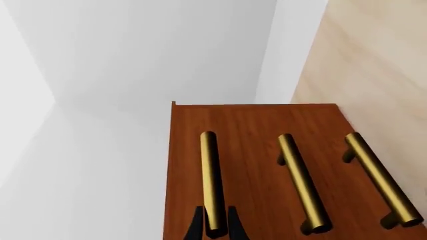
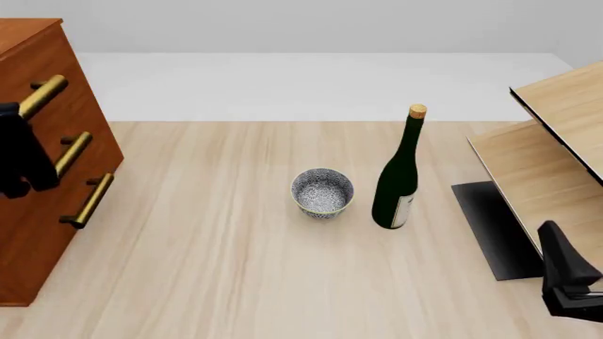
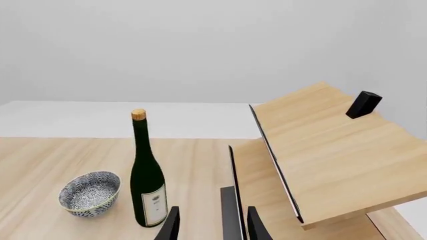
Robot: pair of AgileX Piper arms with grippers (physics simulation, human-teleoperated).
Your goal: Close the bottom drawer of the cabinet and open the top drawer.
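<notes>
I am closing my left gripper (image 1: 215, 227) narrowly around the brass handle (image 1: 211, 182) of the top drawer (image 2: 42, 70) on the cabinet (image 2: 28, 233), whose bottom drawer (image 2: 56, 219) looks flush already, so opening the top remains, while my right gripper (image 3: 213, 222) is idling part-open, empty.

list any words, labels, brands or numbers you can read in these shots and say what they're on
No text can be read anywhere.
The wine bottle has a pale label with a faint dark mark, too small and blurred to read in either view.
The bowl bears only a blue and white pattern, no letters.
The cabinet and its brass handles are unmarked.
</notes>
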